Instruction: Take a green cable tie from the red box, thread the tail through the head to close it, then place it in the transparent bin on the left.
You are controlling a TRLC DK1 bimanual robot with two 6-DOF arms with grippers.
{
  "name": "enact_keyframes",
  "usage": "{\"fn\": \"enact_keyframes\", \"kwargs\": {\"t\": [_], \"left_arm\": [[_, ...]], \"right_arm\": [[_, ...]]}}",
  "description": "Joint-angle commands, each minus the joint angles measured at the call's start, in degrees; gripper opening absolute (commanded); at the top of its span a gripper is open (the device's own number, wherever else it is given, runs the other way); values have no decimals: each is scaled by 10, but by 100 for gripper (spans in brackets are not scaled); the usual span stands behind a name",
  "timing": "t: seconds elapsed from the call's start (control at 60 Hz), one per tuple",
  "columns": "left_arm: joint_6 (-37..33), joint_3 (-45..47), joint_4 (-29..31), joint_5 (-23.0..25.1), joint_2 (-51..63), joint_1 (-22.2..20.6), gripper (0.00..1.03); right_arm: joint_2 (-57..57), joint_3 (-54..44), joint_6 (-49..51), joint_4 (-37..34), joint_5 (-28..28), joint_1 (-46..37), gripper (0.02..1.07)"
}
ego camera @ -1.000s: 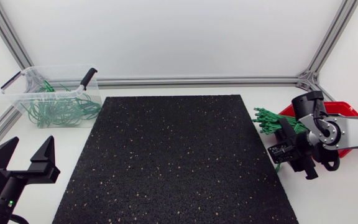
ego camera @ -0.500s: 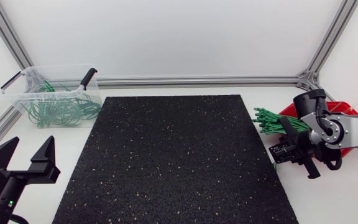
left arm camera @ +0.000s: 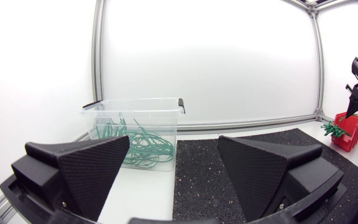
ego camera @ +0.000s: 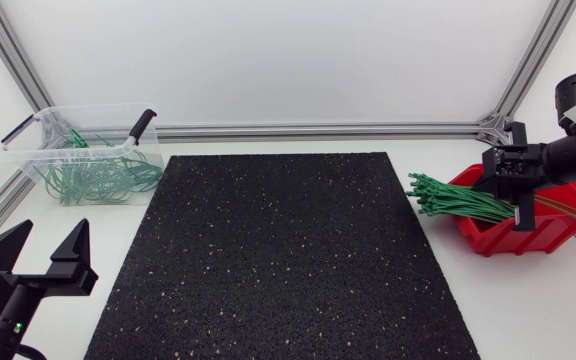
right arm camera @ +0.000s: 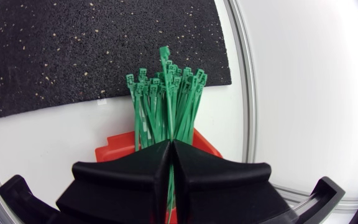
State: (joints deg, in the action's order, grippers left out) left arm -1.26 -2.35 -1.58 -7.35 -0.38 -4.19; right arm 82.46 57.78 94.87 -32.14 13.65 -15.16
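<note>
The red box point(ego camera: 490, 238) stands at the table's right edge, with a bundle of green cable ties point(ego camera: 446, 197) fanning out of it toward the mat. My right gripper point(ego camera: 521, 214) hangs just above the box, fingers pointing down. In the right wrist view it point(right arm camera: 170, 144) is shut on a green cable tie whose head point(right arm camera: 165, 52) sticks out past the others. The transparent bin point(ego camera: 30, 137) at the far left holds several looped green ties point(ego camera: 98, 175). My left gripper point(ego camera: 51, 230) rests open and empty at the near left corner.
A black speckled mat point(ego camera: 278, 250) covers the middle of the table. Aluminium frame rails point(ego camera: 318, 130) run along the back and sides. The bin point(left arm camera: 104, 107) has black handles and stands ahead of my left gripper point(left arm camera: 173, 142).
My right gripper shut and rose from low beside the red box to above it, shifting back and right. The left arm has not moved.
</note>
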Motion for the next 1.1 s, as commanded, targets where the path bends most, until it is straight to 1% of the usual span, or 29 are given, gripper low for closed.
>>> {"fn": "enact_keyframes", "kwargs": {"t": [0.0,0.05,0.167,0.2,0.417,0.583,0.75,0.9,1.083], "left_arm": [[8,23,14,2,3,3,99],[8,23,14,2,3,2,100],[8,23,15,2,2,2,99],[8,23,15,2,1,2,99],[9,23,14,3,1,1,100],[10,23,15,3,0,1,100],[9,23,15,3,-1,7,99],[10,23,15,3,-1,7,99],[10,23,14,3,-1,4,99]], "right_arm": [[32,9,-7,-33,33,-22,8],[32,9,10,-51,74,-37,8],[32,1,38,-64,109,-49,8],[35,0,49,-75,110,-51,8],[9,15,59,-87,116,-41,8],[2,73,50,-133,114,-10,8],[-5,106,45,-151,107,11,8],[0,124,52,-162,107,7,8],[30,95,111,-156,111,-27,8]]}}
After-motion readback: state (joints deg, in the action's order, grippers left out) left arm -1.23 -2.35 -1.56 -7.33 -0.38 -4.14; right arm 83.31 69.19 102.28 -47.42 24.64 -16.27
